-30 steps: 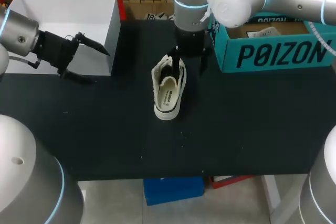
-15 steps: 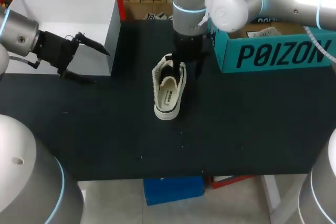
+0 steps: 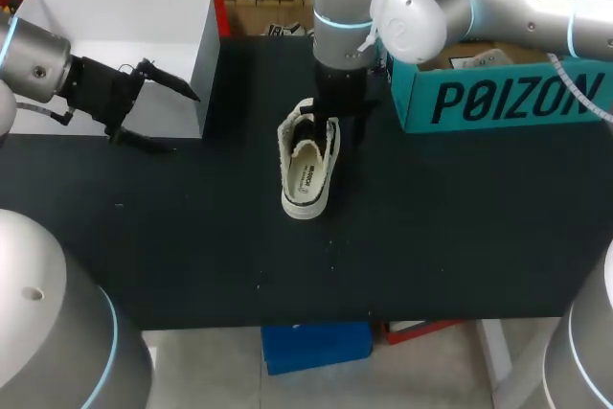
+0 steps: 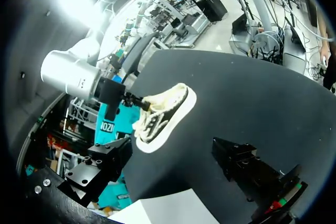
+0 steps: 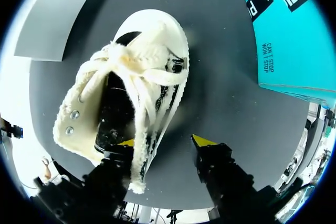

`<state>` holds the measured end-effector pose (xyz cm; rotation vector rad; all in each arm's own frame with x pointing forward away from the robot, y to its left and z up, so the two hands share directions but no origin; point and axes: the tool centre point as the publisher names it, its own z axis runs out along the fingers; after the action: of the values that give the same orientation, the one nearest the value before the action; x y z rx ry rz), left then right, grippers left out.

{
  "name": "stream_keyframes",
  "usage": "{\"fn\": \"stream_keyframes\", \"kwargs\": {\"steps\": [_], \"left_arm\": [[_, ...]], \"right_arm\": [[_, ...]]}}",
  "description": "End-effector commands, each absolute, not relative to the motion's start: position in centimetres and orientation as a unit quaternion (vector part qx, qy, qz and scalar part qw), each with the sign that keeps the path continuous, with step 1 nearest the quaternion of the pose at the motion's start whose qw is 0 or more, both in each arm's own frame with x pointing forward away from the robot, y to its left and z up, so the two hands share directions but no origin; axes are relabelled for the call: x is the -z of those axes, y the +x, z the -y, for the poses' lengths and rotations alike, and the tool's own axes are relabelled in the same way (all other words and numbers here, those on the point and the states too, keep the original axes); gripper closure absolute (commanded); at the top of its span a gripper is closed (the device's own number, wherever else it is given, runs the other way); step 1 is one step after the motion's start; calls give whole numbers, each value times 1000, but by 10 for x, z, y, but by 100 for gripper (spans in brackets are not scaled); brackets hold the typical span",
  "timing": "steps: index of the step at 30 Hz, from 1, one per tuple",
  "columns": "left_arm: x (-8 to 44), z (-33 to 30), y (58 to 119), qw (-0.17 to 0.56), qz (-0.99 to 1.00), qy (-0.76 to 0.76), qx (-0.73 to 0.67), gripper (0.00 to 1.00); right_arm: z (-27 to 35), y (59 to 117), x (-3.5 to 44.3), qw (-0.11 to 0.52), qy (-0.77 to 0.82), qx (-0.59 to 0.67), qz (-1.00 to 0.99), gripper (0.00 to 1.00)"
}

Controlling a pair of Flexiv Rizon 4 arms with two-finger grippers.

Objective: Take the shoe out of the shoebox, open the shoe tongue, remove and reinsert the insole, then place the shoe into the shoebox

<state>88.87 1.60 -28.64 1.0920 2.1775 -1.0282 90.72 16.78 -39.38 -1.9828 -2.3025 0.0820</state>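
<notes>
Cream shoe (image 3: pixel 308 165) sits sole-down on the black table (image 3: pixel 431 237), out of the teal shoebox (image 3: pixel 498 98) and near its front corner. My right gripper (image 5: pixel 165 141) is over the laced end, on the side nearest the shoebox. Its fingers are apart, one tip by the tongue (image 5: pixel 111 107), the other outside the shoe's side wall, gripping nothing. To open the tongue well, I'd slip one finger under it, close on tongue and laces (image 5: pixel 137 72) only, then pull gently. My left gripper (image 3: pixel 182 123) hangs spread, well away from the shoebox, and could steady the heel (image 3: pixel 305 204).
</notes>
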Motion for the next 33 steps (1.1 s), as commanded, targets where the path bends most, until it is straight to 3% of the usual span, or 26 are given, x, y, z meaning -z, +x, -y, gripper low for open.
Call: {"fn": "stream_keyframes", "kwargs": {"steps": [1,13,15,17,18,33], "left_arm": [[287,-15,888,249,-798,400,375,0],[287,-15,888,249,-798,400,375,0],[287,-15,888,249,-798,400,375,0],[287,-15,888,249,-798,400,375,0],[287,-15,888,249,-798,400,375,0],[287,-15,888,249,-798,400,375,0]], "right_arm": [[-171,911,403,55,-652,-29,756,47],[-169,907,416,60,-659,-31,749,34],[-168,907,417,58,-659,-32,749,60],[-167,907,417,54,-654,-32,754,60],[-167,907,417,54,-651,-32,756,100],[-173,911,356,22,-645,32,764,100]]}}
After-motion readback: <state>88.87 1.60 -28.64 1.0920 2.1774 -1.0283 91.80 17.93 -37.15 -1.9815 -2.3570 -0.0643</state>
